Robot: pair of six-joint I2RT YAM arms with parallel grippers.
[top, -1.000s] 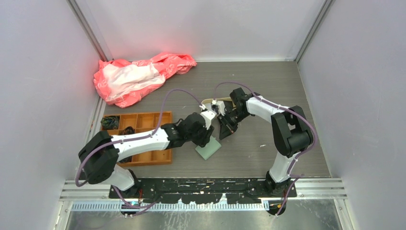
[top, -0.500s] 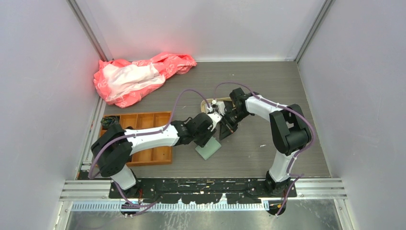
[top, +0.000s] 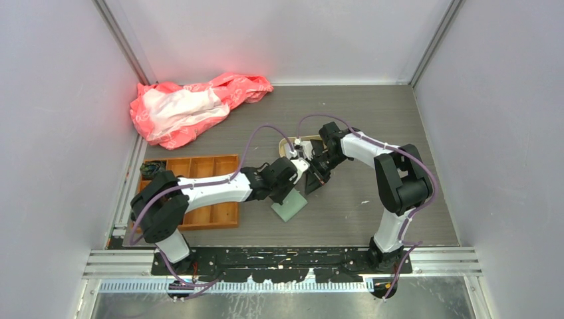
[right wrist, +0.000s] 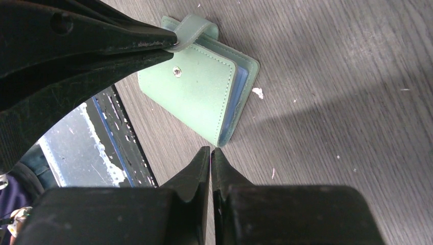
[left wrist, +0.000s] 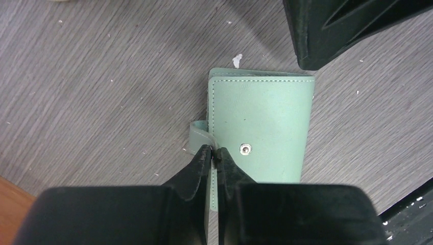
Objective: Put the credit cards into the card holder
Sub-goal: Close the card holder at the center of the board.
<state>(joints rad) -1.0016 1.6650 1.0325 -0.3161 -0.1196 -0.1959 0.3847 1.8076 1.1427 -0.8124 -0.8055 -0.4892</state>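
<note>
Card holder point(top: 290, 207) lies closed on the bench point(top: 372, 119), centre-front, a little right of the orange tray point(top: 199, 193); from overhead both arms crowd over it and hide how either hand stands. The left wrist view settles one: left hand point(left wrist: 214, 152) is clenched on the holder's closing strap point(left wrist: 198, 133) at its long edge, beside the snap stud point(left wrist: 246, 149). Only the right wrist view shows the blue pocket edges point(right wrist: 241, 76) along the holder's open side, and the right hand point(right wrist: 211, 153) pinched together on nothing, tips just beside the holder's near corner.
</note>
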